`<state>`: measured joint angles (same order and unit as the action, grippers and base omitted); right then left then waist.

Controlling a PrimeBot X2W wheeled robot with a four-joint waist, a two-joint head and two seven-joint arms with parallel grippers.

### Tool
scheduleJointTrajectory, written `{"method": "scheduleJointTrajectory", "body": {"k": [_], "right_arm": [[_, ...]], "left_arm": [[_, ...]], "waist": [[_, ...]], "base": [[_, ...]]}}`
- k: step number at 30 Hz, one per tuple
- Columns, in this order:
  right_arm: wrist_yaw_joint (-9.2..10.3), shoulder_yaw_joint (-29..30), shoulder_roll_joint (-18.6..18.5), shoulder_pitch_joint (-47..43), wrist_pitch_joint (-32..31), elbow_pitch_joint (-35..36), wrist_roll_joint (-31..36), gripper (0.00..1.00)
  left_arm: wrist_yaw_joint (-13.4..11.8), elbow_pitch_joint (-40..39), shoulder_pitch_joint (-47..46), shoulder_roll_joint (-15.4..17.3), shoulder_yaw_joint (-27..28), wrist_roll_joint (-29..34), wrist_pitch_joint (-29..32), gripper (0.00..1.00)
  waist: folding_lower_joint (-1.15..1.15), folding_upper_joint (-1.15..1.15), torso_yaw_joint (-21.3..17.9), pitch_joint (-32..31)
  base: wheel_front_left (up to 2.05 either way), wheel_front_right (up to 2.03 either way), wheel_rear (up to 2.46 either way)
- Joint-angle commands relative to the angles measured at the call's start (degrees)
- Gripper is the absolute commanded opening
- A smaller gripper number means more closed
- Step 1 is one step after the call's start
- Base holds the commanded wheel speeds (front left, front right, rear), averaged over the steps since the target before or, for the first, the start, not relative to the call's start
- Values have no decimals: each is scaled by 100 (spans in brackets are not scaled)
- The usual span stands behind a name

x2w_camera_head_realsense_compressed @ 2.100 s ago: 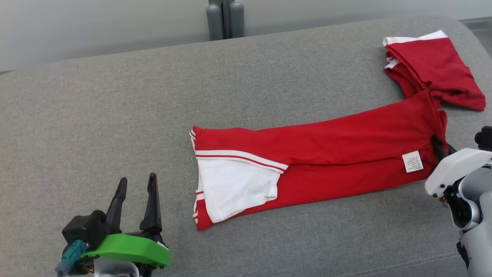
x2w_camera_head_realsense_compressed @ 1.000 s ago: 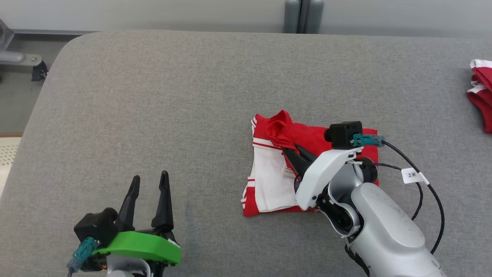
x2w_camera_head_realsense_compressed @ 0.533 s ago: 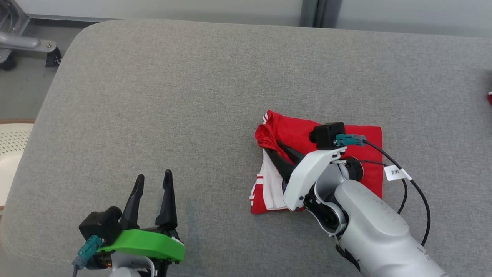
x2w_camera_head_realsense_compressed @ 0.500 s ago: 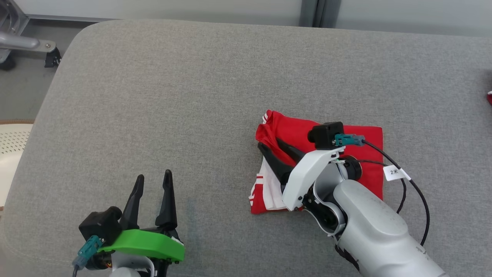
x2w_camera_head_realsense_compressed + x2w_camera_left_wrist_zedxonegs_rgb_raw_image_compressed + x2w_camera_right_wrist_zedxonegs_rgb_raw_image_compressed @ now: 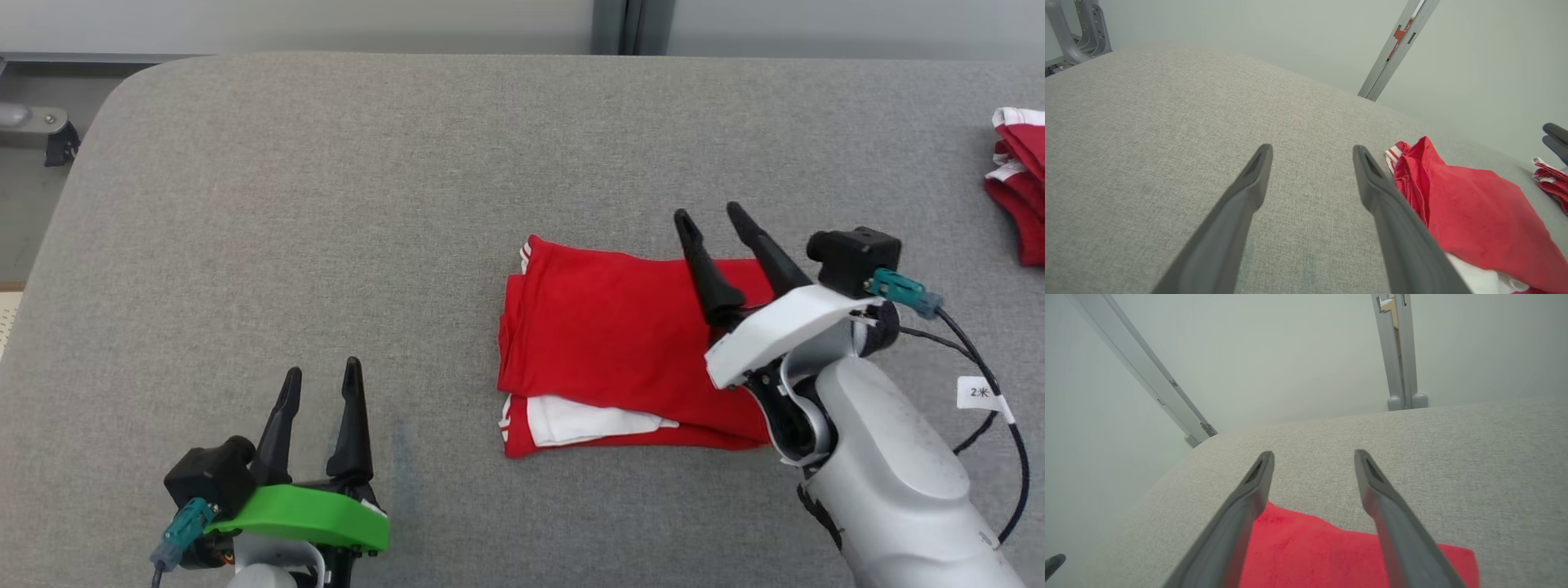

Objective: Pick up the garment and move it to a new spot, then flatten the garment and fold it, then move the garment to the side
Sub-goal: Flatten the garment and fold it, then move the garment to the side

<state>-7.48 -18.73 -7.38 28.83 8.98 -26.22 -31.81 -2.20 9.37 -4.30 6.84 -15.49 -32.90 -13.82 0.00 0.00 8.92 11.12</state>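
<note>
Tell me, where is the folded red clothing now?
In the head view the folded red garment lies on the grey cushion, right of centre, beside the open right gripper.

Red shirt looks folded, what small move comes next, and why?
Probably lower the right tool onto the right edge of the shirt and close. The shirt lies folded, that tool hovers open over it holding nothing, and moving it aside is left.
</note>
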Motion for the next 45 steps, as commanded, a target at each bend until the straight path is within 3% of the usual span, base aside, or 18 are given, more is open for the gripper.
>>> {"method": "scheduleJointTrajectory", "body": {"k": [1,8,18,30,45], "right_arm": [[0,150,9,-151,79,109,131,100],[0,1230,-5,-793,345,671,999,100],[0,2042,326,-1587,507,1132,1646,100],[0,1940,445,-2064,604,1168,1726,100],[0,1691,444,-2138,624,933,1575,100]], "left_arm": [[-13,-3,-131,37,-12,38,-25,100],[60,33,-304,-9,-25,201,-97,100],[232,51,-101,-170,484,753,-137,100],[403,271,311,-338,1035,1344,-138,100],[521,374,414,-389,1136,1514,-139,100]], "waist": [[0,0,-67,8],[0,0,-308,-72],[0,0,-682,-359],[0,0,-863,-651],[0,0,-835,-811]], "base": [[0,0,0],[0,0,0],[0,0,0],[0,0,0],[0,0,0]]}}
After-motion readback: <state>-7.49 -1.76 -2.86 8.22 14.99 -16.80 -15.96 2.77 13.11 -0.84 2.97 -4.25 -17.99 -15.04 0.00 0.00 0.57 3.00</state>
